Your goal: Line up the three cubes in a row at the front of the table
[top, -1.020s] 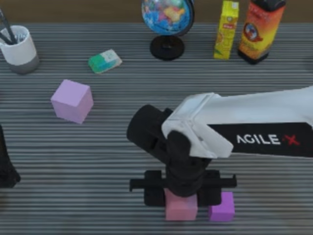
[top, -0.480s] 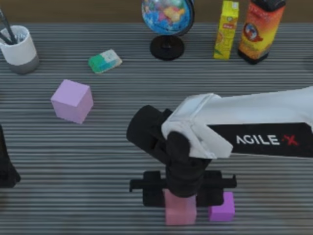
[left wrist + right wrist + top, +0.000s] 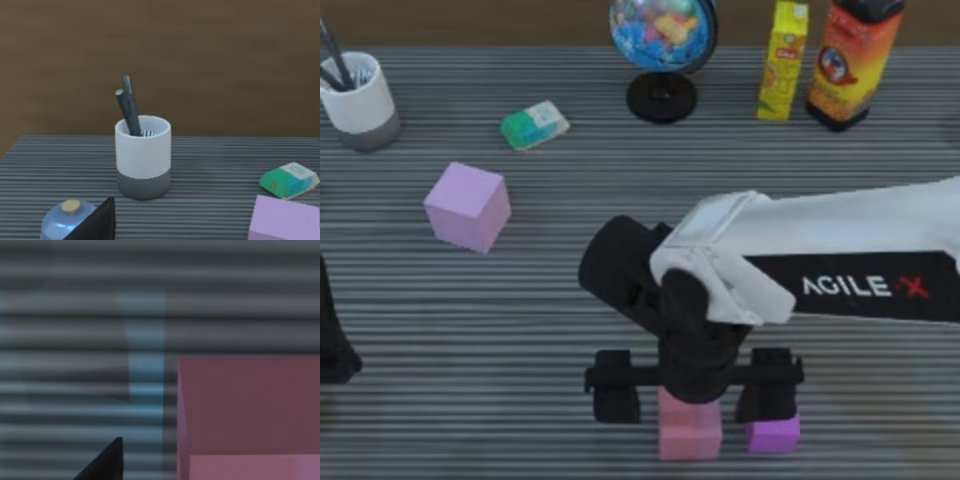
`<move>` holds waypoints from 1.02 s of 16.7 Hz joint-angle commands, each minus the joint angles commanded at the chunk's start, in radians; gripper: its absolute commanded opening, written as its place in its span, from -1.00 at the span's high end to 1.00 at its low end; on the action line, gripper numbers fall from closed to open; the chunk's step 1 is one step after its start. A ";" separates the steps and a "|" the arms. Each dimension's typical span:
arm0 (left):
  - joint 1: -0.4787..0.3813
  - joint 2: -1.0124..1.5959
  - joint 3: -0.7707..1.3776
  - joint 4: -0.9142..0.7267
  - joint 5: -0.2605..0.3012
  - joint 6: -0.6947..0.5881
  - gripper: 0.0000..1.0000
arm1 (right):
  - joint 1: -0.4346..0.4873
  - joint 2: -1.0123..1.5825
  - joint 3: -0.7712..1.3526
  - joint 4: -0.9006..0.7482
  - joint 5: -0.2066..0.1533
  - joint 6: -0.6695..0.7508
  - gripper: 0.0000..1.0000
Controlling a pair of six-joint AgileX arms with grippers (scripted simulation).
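My right gripper [image 3: 692, 400] stands open at the front of the table [image 3: 500, 330], its two black fingers either side of the medium pink cube [image 3: 689, 432] and apart from it. The small vivid purple cube [image 3: 773, 437] sits just right of the pink one, partly under the right-hand finger [image 3: 770, 385]. In the right wrist view the pink cube [image 3: 250, 410] fills one side, with one dark fingertip [image 3: 107, 462] clear of it. The large pale lilac cube [image 3: 468, 207] rests alone at mid-left, and it shows in the left wrist view [image 3: 285, 220]. My left arm [image 3: 332, 345] is parked at the left edge.
A white pen cup [image 3: 358, 100] stands at the back left and a green-and-white block [image 3: 534, 124] lies near it. A globe [image 3: 663, 45], a yellow carton [image 3: 784, 60] and a dark bottle [image 3: 852, 60] line the back. A blue bell [image 3: 67, 220] sits by the left gripper.
My right gripper's fingers have spread apart and let go of the pink cube, which stays at the front beside the purple cube. The left arm has not moved.
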 joint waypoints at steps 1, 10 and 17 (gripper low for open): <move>0.000 0.000 0.000 0.000 0.000 0.000 -1.00 | 0.000 0.000 0.000 0.000 0.000 0.000 -1.00; 0.000 0.000 0.000 0.000 0.000 0.000 -1.00 | 0.011 -0.069 0.119 -0.203 -0.002 0.000 -1.00; 0.000 0.000 0.000 0.000 0.000 0.000 -1.00 | 0.006 -0.095 0.152 -0.250 -0.001 0.000 -1.00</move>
